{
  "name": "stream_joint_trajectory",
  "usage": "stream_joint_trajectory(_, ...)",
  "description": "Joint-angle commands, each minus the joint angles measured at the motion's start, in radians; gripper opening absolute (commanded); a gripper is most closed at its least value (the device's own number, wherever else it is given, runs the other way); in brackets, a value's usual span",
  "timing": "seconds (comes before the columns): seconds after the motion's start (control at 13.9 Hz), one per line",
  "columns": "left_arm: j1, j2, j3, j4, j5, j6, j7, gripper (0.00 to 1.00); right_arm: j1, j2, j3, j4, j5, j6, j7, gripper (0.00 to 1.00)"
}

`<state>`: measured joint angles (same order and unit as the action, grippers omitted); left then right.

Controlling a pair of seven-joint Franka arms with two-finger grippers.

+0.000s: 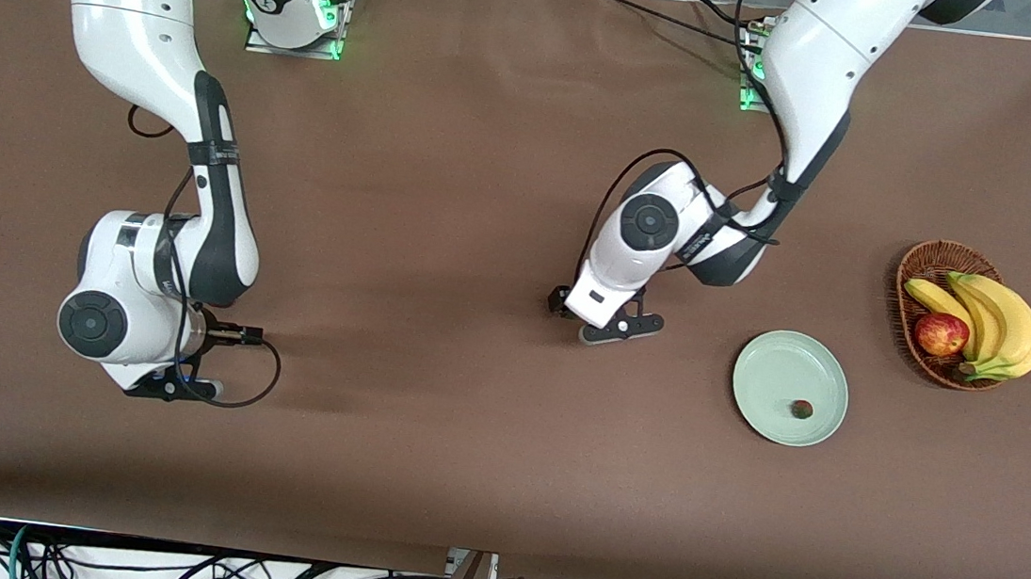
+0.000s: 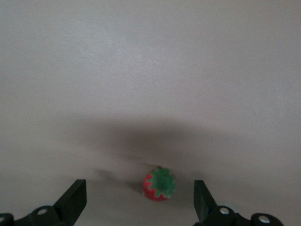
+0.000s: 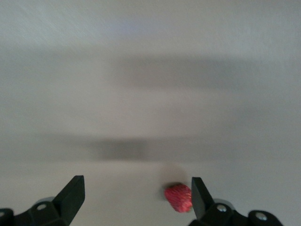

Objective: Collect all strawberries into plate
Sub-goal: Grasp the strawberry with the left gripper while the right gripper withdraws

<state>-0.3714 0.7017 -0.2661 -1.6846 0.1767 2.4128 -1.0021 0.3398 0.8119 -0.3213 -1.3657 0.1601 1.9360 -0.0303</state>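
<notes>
**Mia:** Are the jaws wide?

**Ben:** Yes, both. The left gripper [image 2: 139, 200] has a strawberry [image 2: 160, 183] between its wide jaws, low in its wrist view. The right gripper [image 3: 136, 197] has another strawberry [image 3: 178, 197] just beside one jaw.

**Mia:** What comes next?

**Ben:** I think each must drop down and close. One berry [image 1: 802, 409] already sits in the plate [image 1: 767, 380], lower right of the front view.

**Mia:** What is hidden?

**Ben:** From the front, the arms cover both berries on the table [image 1: 446, 226].
</notes>
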Motion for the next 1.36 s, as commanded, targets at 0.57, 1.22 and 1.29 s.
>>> stream_joint_trajectory(0.57,-0.057,0.068,0.028,0.051,0.046,-0.004,-0.039,0.48,0.015,-0.203,-0.005,-0.533,0.007,0.44,-0.143,1.0)
stream_joint_trajectory(1.22,0.001,-0.039,0.065,0.054,0.049,-0.138,0.014,0.05,0.011,-0.201,-0.005,-0.526,0.009,0.44,-0.148,0.18)
stream_joint_trajectory(1.29,0.035,-0.065,0.064,0.054,0.047,-0.173,0.083,0.06,0.011,-0.201,-0.005,-0.524,0.009,0.44,-0.146,0.12)
